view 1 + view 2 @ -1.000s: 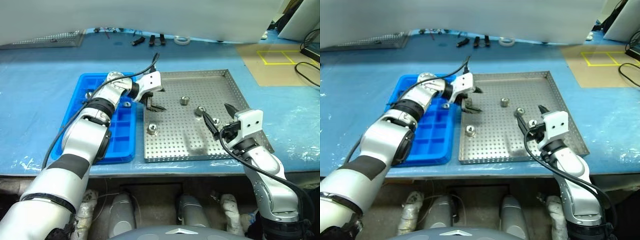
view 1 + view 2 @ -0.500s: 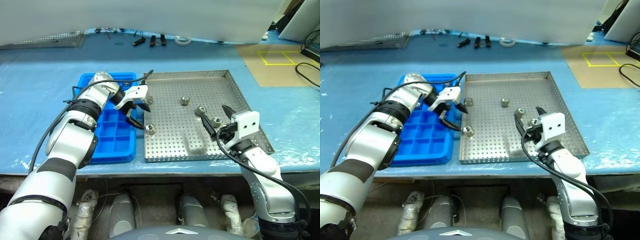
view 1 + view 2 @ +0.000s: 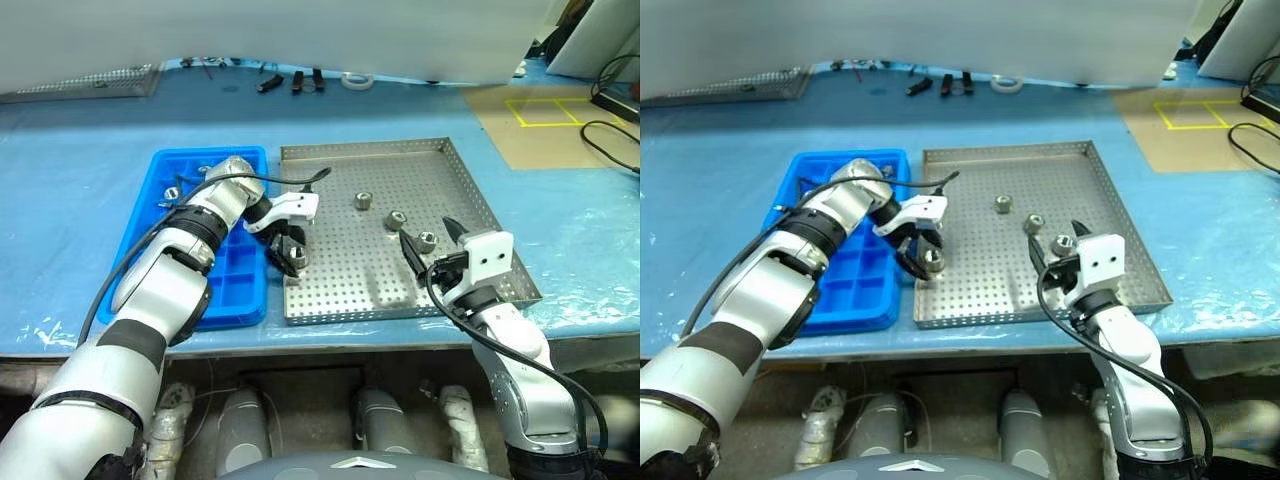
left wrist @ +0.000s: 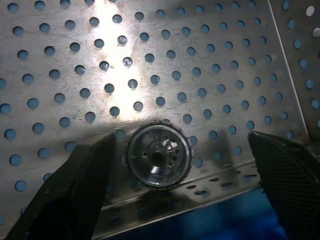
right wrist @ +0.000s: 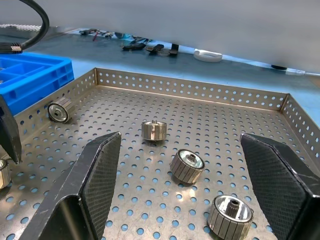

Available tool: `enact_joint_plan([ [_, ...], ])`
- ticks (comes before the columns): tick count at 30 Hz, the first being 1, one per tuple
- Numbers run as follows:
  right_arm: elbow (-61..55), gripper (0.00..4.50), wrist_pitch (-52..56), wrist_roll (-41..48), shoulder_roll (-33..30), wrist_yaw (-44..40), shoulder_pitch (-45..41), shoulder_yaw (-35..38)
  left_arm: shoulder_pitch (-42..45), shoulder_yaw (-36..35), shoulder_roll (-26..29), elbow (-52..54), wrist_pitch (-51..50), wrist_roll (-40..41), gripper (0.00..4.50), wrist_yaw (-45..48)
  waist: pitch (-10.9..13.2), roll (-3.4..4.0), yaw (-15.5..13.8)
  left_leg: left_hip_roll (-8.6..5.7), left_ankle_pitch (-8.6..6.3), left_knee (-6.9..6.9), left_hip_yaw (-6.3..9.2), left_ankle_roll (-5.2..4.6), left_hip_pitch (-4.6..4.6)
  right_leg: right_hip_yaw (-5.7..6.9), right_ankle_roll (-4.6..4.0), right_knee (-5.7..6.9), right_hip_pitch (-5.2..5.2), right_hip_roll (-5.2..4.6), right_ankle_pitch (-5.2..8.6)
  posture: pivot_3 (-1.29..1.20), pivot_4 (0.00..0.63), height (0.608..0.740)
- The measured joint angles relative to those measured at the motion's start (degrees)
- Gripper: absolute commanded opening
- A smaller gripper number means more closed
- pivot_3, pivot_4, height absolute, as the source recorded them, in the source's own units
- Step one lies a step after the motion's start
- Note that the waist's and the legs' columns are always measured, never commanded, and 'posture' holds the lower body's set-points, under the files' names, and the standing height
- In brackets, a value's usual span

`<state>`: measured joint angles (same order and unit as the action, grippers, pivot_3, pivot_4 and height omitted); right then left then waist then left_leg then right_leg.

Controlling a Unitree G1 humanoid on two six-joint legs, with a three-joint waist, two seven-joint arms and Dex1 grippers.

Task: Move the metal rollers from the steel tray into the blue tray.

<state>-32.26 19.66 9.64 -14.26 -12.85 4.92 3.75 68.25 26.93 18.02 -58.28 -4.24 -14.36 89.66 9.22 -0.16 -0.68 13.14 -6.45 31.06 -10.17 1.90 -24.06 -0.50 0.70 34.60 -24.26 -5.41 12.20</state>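
**A:** While the left arm is reaching across the blue tray (image 3: pixel 150 225), how is its wrist sitting?

**B:** It is bending so that the left gripper (image 3: pixel 290 250) is pointing steeply down over the steel tray (image 3: pixel 420 150), close to the rim that borders the blue tray. Its two fingers are standing wide apart and holding nothing.

**A:** And where is the roller lying relative to those fingers?

**B:** One metal roller (image 4: pixel 159 156) is lying on the perforated floor between them, its dark centre hole facing the wrist camera. It is sitting almost against one finger (image 4: pixel 75 192), while the other finger (image 4: pixel 290 175) is well apart from it. I cannot tell whether the near finger is touching it.

**A:** Right arm?

**B:** It is holding roughly level, the right gripper (image 3: pixel 432 241) hovering over the tray's near right part, fingers spread wide, gripping nothing.

**A:** Other rollers?

**B:** Taking the right gripper as the dial's centre in the head view: one roller (image 3: pixel 426 239) is lying between its fingertips, another (image 3: pixel 395 219) at about 10 o'clock near it, a third (image 3: pixel 363 200) farther out at 10 o'clock. Small rollers (image 3: pixel 172 191) are already sitting in the blue tray's far compartments.
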Motion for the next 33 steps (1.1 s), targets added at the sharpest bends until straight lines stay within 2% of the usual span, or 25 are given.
enact_joint_plan([
  [9, -0.09, 4.02, -0.5, -0.55, 0.56, 0.8, 1.87, 0.06, -1.03, 1.6, -0.99, 0.2, 0.27, -2.71, 4.45, -3.95, -0.01, 0.01, 1.64, 0.01, 0.0, -0.03, 0.0, 0.01, 0.11, -0.08, 0.01, -0.01, 0.04, 0.07, 0.01, -0.46, 0.15, 0.74],
  [15, -0.16, 4.02, -0.51, -0.64, 0.91, 1.24, 2.38, 0.02, -1.43, 3.04, -0.39, 0.18, 4.36, -4.56, 4.45, -6.95, -0.03, 0.01, 2.17, -0.03, -0.01, -0.07, 0.0, 0.02, 0.35, -0.32, 0.06, 0.03, 0.08, 0.17, 0.03, -0.45, 0.15, 0.74],
  [16, -0.16, 4.02, -0.52, -0.66, 0.92, 1.28, 2.38, 0.01, -1.43, 3.25, 0.17, -0.04, 5.07, -4.97, 4.28, -7.21, -0.03, 0.01, 2.45, -0.06, -0.01, -0.08, 0.0, 0.02, 0.45, -0.45, 0.37, 0.05, 0.09, 0.21, 0.21, -0.45, 0.15, 0.74],
  [18, -0.16, 4.02, -0.56, -0.66, 0.92, 1.31, 2.39, 0.01, -1.47, 3.72, 1.22, -0.32, 6.29, -5.78, 3.92, -7.89, -0.03, 0.01, 3.04, -0.11, -0.01, -0.09, 0.03, 0.03, 0.55, -0.61, 0.43, 0.07, 0.07, 0.24, 0.24, -0.44, 0.15, 0.74],
  [25, -0.01, 4.02, -0.86, -0.67, 0.9, 1.18, 1.3, 0.01, -1.11, 3.79, 4.27, -1.74, 10.23, -7.37, 1.77, -8.58, -0.02, -0.05, 4.31, -0.3, -0.11, -0.1, 0.07, 0.06, 0.55, -0.88, 0.43, 0.06, -0.08, 0.27, 0.23, -0.42, 0.15, 0.74],
  [28, 0.27, 4.02, -0.91, -0.67, 0.9, 0.98, 0.22, -0.05, -0.95, 3.82, 4.34, -1.87, 10.85, -7.48, 1.77, -7.95, -0.03, -0.04, 4.3, -0.29, -0.19, -0.11, 0.07, 0.1, 0.56, -0.86, 0.12, 0.06, -0.07, 0.27, 0.05, -0.4, 0.15, 0.74],
  [33, 1.77, 4.02, -0.95, -0.68, 0.9, 0.49, -0.82, -0.59, -1.08, 3.83, 4.98, -1.62, 12.39, -7.49, 1.71, -6.77, -0.03, -0.05, 4.49, -0.23, -0.23, -0.12, 0.07, 0.16, 0.56, -0.92, 0.06, 0.05, -0.13, 0.27, 0.01, -0.38, 0.15, 0.74],
])
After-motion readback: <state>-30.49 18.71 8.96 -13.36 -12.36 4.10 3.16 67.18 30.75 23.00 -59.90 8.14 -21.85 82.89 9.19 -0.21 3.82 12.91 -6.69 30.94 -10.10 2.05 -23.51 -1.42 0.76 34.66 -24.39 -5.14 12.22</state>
